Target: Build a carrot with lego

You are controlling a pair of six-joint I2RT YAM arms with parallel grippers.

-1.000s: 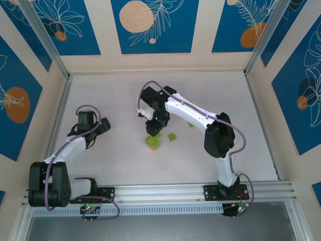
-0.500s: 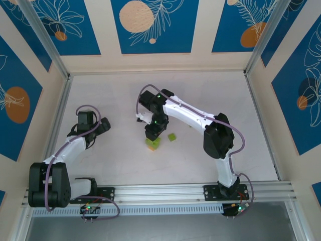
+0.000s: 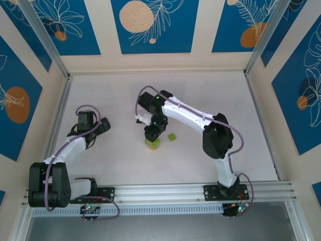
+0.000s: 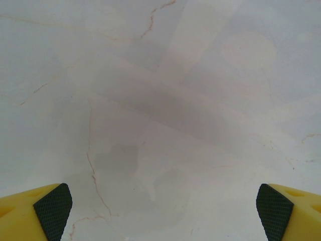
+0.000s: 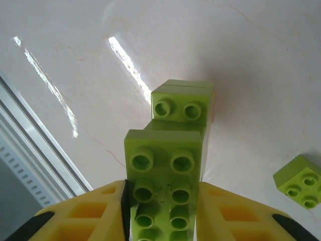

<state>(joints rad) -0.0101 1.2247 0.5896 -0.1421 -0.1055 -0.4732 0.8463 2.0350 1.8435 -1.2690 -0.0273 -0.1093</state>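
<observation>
Clamped in the right gripper (image 5: 163, 203), between yellow fingers (image 5: 95, 211) narrowed onto its long sides: a long lime-green rectangular plastic brick (image 5: 163, 170), studs up, pointing toward 12 o'clock in the right wrist view. Directly at 12 o'clock of that brick, meeting its far end: the carrot (image 5: 183, 103), a small stack of joined lime-green plastic bricks with a sliver of orange along its 3 o'clock edge. Pressed home or merely resting against the stack: impossible to tell. At 4 o'clock of the same view, well apart from the stack: a small lime-green square plastic brick (image 5: 300, 181), four studs up, lying loose on the white marbled table (image 5: 251, 60). Along the 8 o'clock side: a ribbed aluminium rail (image 5: 30, 155).

From the top camera: right gripper (image 3: 152, 131) pointing down near the middle of the table, carrot (image 3: 152, 144) just at its 6 o'clock, orange end toward 6 o'clock. Loose square brick (image 3: 172, 136) near the carrot at about 2 o'clock, not touching it.

Left gripper (image 4: 163, 216): jaws wide, black-padded yellow fingertips (image 4: 52, 211) at 7 and 5 o'clock of the left wrist view, bare table between them. Left arm (image 3: 70, 148) folded at the table's 9 o'clock side, well apart from the bricks
</observation>
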